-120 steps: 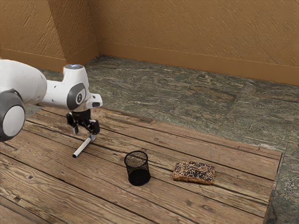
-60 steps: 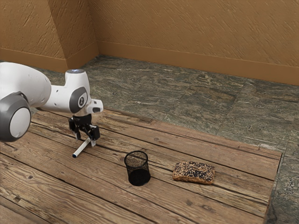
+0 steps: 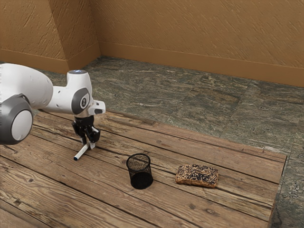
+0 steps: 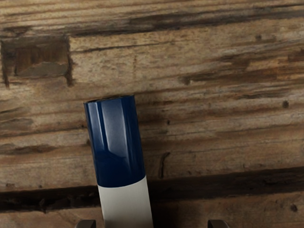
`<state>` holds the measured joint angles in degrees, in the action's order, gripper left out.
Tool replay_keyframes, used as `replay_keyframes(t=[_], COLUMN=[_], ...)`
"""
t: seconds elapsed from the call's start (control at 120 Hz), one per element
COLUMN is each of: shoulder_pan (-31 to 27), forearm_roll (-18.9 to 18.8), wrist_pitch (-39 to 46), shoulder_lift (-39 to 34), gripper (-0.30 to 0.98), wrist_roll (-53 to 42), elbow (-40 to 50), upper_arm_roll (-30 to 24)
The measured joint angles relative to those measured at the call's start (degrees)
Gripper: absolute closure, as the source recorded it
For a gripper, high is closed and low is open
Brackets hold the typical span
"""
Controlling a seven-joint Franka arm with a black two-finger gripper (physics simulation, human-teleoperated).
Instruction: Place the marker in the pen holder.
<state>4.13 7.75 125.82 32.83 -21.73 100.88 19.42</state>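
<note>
We have the gripper (image 3: pixel 88 143) partly open, its fingers astride the marker (image 3: pixel 81 152) without clamping it. The marker lies on the table (image 3: pixel 52 185), on the exterior view's left of the holder (image 3: pixel 139 171). Caution: the marker sits nearer one finger; if we close off-centre, it may skew and later catch the holder's rim.

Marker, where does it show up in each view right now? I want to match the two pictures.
Exterior view: the marker is toward the exterior view's left, under the gripper.
Wrist view: its blue end and part of its white body show, the white part running toward the gripper.
Shared landmark: the table's wooden planks.
</note>
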Motion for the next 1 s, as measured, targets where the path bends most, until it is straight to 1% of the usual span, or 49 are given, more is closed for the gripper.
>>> replay_keyframes(t=[0.575,0.842,1.0], shoulder_pan=[-0.41,-0.41,-0.14], forearm_roll=[-0.10,-0.33,-0.58], wrist_pitch=[0.05,0.16,1.41], shoulder_lift=[1.14,0.99,-2.61], gripper=[0.66,0.70,0.71], wrist_roll=[-1.44,-1.71,-1.68], elbow=[-0.89,-1.09,-0.51], upper_arm_roll=[0.00,0.00,-0.49])
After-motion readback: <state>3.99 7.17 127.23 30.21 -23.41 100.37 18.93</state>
